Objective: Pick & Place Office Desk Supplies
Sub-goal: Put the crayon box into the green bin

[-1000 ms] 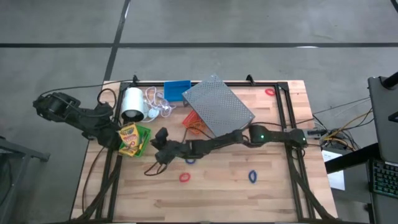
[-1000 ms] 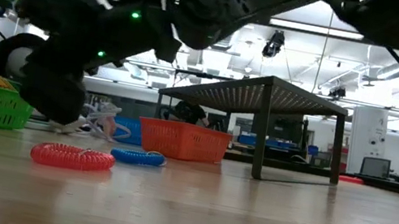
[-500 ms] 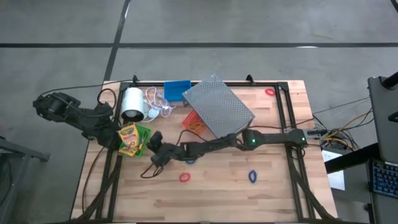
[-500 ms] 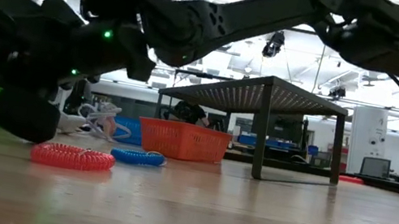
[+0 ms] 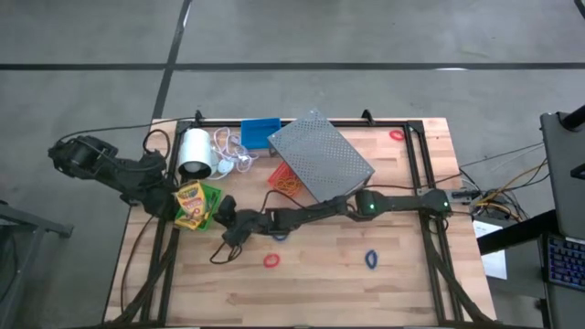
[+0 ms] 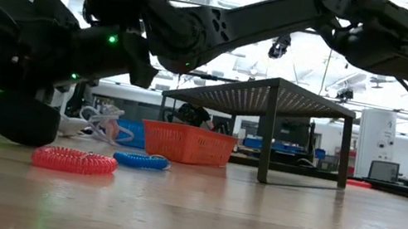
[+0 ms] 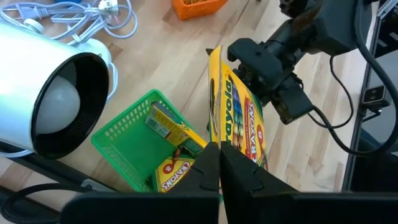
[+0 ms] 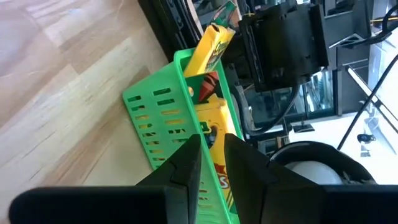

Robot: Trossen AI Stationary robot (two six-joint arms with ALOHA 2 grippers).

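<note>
The crayon box (image 7: pixel 239 134), light, stiff cardboard best pinched across its flat faces, hangs above the green bin (image 7: pixel 134 146) in the left gripper (image 7: pixel 219 163); the right gripper (image 8: pixel 211 155), nearly closed and empty, hovers beside that bin.

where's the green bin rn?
High view: green bin sits at the table's left edge, below the white lamp, with the right pincer beside it.

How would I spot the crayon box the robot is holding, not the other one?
Find the big white lamp at the table's left. Just below it in the high view sits a green bin. One crayon box lies inside it; the held crayon box is pinched upright above the bin by the left end effector.
</note>
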